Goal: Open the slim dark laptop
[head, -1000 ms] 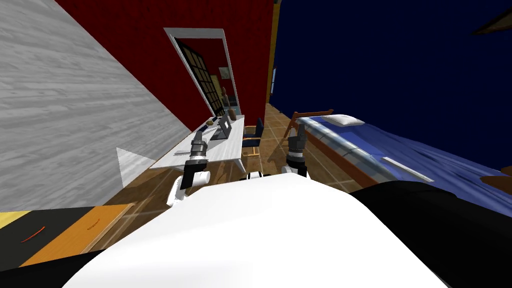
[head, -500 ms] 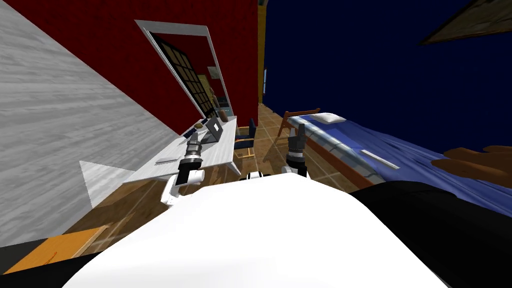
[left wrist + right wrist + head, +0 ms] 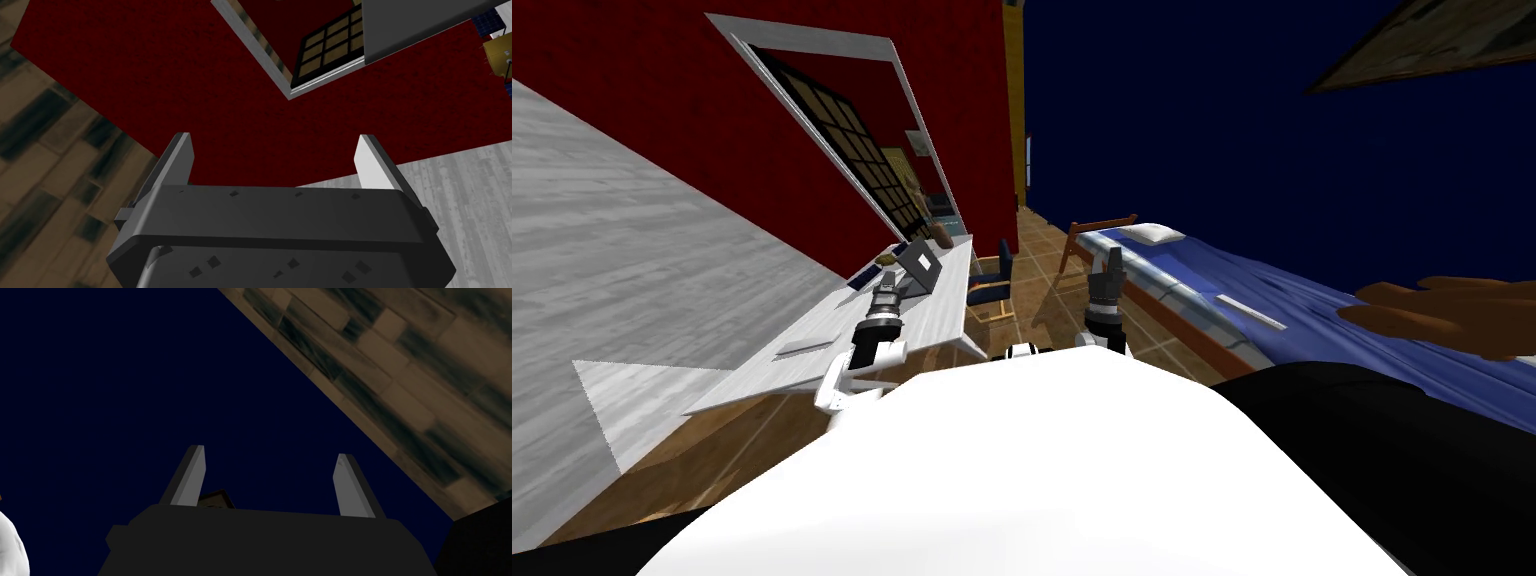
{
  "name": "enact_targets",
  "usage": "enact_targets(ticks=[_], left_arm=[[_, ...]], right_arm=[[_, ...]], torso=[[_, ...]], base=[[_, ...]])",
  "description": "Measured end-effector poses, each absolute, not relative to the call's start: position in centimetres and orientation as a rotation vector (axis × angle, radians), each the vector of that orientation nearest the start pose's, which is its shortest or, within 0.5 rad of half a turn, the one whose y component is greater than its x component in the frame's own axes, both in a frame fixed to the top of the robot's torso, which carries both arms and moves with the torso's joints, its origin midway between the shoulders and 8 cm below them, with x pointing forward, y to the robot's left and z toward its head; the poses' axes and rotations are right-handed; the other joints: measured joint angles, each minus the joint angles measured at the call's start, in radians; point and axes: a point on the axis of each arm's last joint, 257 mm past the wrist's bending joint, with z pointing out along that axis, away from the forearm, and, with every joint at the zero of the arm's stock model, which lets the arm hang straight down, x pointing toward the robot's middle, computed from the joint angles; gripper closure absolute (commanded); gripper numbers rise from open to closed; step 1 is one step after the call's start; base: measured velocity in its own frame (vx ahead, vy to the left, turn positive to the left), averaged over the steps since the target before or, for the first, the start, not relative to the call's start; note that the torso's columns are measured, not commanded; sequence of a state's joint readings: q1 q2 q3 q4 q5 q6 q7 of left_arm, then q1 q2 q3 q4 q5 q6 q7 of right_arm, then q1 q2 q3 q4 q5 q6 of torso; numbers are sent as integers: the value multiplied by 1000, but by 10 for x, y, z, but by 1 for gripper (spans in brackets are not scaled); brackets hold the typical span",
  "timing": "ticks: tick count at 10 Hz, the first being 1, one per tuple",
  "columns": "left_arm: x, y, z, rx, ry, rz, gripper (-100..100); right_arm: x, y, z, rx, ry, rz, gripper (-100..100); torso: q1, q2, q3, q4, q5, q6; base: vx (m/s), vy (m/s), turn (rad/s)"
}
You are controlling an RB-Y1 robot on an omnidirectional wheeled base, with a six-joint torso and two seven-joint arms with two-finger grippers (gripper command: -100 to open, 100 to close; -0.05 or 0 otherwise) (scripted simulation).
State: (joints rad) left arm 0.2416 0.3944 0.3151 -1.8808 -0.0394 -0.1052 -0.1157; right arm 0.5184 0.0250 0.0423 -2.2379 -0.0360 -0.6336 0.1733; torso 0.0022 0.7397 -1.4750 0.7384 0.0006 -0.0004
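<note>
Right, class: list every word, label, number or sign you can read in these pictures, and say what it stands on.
None can be read.
The slim dark grey laptop on the long white desk: no legible marking.
The dark-framed brownish picture high on the wall: seen too obliquely to tell.

Left arm (image 3: 859, 350) and right arm (image 3: 1104, 318) both reach forward, roughly parallel. On the left end effector (image 3: 275, 144) the fingers stand wide apart. The right end effector (image 3: 270, 455) matches, fingers parted.
</note>
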Motion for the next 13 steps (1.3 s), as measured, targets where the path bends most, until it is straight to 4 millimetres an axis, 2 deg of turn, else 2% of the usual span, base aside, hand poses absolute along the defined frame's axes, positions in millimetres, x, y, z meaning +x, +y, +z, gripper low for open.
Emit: enact_targets(ticks=[3,5,8,10,13], left_arm=[[449,495,-99,-750,1142,-549,-100],[448,513,-109,-774,1156,-503,-100],[434,559,-130,-817,1183,-396,-100],[427,585,-134,-838,1197,-331,-100],[421,608,-145,-862,1210,-273,-100]], right_arm=[[328,-273,25,585,555,1209,0],[328,-273,25,585,555,1209,0],[328,-273,25,585,555,1209,0],[328,-273,25,585,555,1209,0],[328,-273,25,585,555,1209,0]], torso=[[-3,-4,-2,-1,-1,0],[-2,0,0,0,0,0],[-2,-4,-2,-1,0,0],[-2,-2,-1,0,-1,0],[-2,0,0,0,-1,0]], base=[[113,-23,-109],[87,-12,-105],[144,5,-112],[111,15,-59],[71,25,-65]])
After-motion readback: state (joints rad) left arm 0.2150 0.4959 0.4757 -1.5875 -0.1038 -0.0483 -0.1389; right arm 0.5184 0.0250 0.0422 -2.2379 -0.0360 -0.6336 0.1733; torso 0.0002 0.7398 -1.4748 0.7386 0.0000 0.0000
